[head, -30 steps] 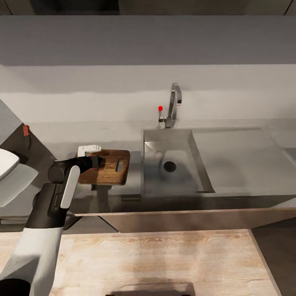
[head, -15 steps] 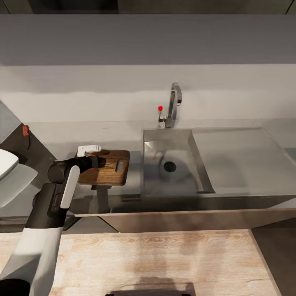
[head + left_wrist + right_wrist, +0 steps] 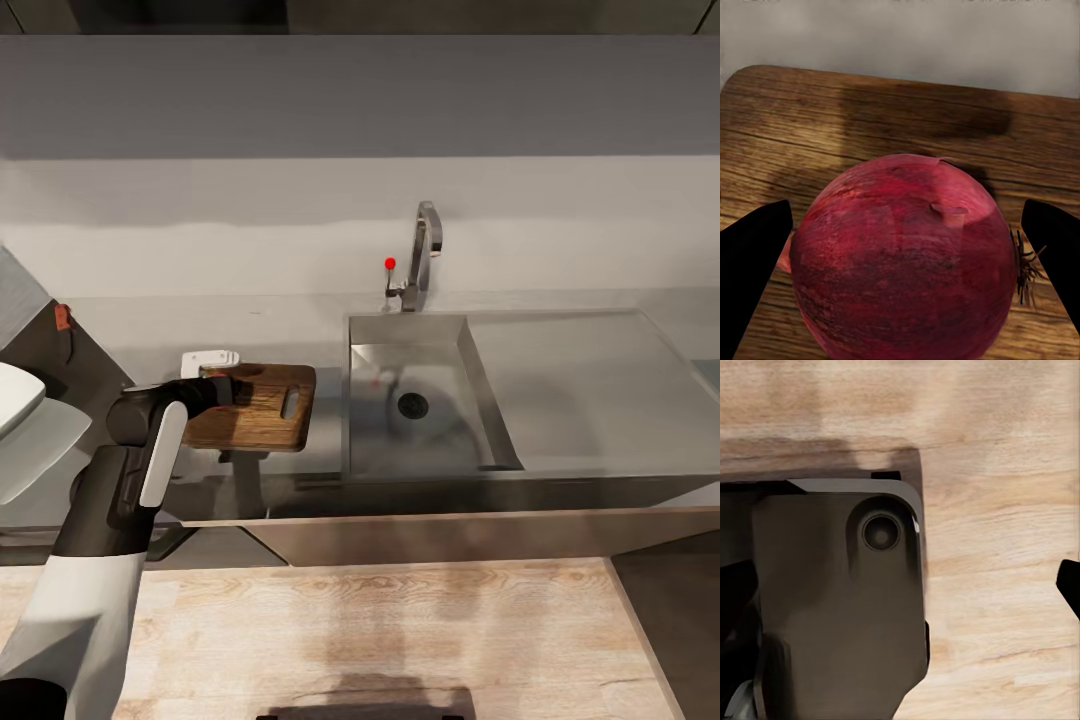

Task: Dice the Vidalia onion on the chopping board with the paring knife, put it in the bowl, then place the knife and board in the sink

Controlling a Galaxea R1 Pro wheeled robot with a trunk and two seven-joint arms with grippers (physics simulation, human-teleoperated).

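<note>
My left gripper [image 3: 900,281] has its black fingers [image 3: 750,270] spread either side of the round dark-red onion [image 3: 904,262], which sits between them on the brown wooden chopping board [image 3: 870,120] beneath. I cannot tell my right gripper's state.

Red onion [image 3: 904,259] sits between end effector [image 3: 900,281] fingers above chopping board [image 3: 832,127].

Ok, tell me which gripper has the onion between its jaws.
The left gripper: the onion sits between its jaws on the chopping board; the right wrist view shows wood floor.
</note>
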